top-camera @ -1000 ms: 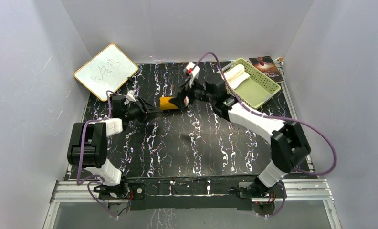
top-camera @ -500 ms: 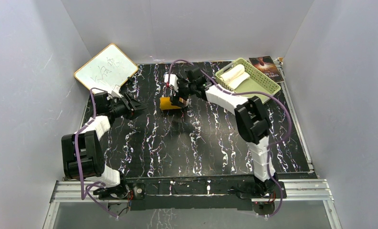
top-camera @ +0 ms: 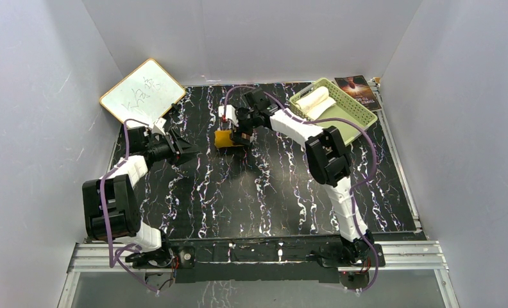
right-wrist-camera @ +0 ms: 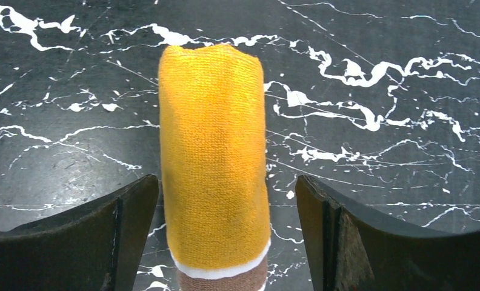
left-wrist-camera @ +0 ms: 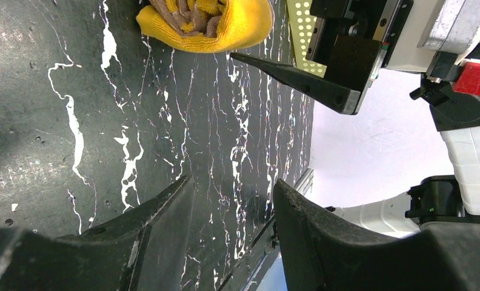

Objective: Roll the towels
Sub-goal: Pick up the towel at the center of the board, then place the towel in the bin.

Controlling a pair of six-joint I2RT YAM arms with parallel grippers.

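Observation:
The mustard-yellow towel [top-camera: 224, 138] lies as a short roll on the black marbled table, at the back centre. In the right wrist view the roll [right-wrist-camera: 213, 157] lies lengthwise between the open fingers of my right gripper [right-wrist-camera: 225, 230], a gap on each side. My right gripper [top-camera: 241, 136] sits over the roll's right end. The cream-white towel [top-camera: 315, 100] lies rolled in the green basket [top-camera: 347, 122]. My left gripper [top-camera: 190, 149] is open and empty, left of the yellow roll and apart from it. The left wrist view shows the roll's end [left-wrist-camera: 207, 23] beyond my left gripper [left-wrist-camera: 233, 193].
A white board with a wooden frame [top-camera: 142, 96] leans at the back left. A dark booklet [top-camera: 358, 90] lies behind the basket. Grey walls close in the table on three sides. The right arm stretches across the table's middle right.
The right gripper has come down and turned to straddle the roll. The left gripper has drawn back left, away from the roll.

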